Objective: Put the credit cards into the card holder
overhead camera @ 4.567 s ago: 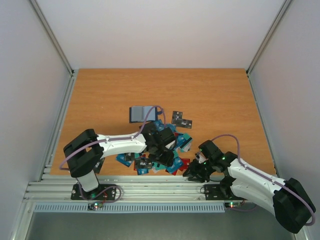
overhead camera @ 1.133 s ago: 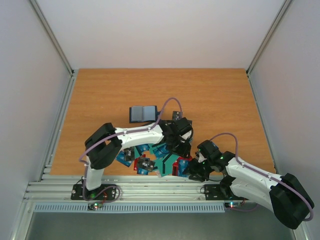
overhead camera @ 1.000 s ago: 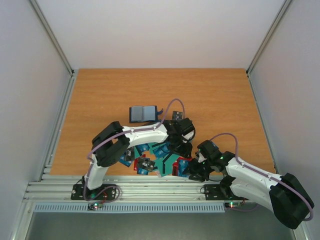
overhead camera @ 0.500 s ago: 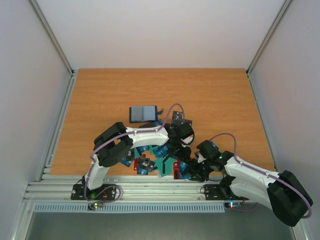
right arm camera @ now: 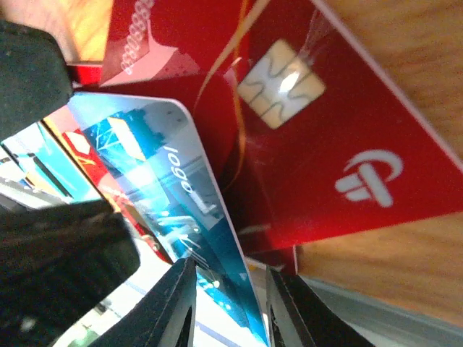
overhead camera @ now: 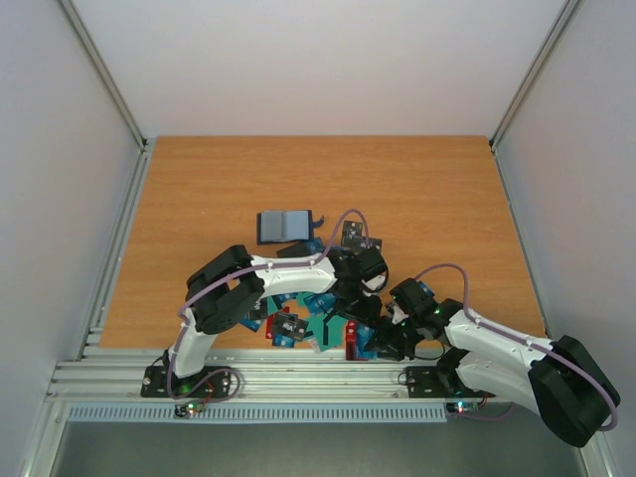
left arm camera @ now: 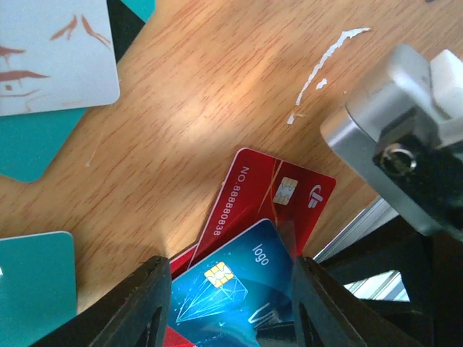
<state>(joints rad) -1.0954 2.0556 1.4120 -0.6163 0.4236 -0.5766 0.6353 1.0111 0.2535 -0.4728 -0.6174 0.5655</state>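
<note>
1. Barely begun, I judge: the card holder (overhead camera: 283,227) lies open on the tabletop (overhead camera: 417,189), beyond the credit cards (overhead camera: 298,323) heaped at the near edge.
2. The left fingers (left arm camera: 141,311), half-spread, pinch a blue card (left arm camera: 231,282); the right fingers (right arm camera: 177,318) straddle it, grip unclear.
3. The holder's pockets may be empty, but they are too small to read.
</note>
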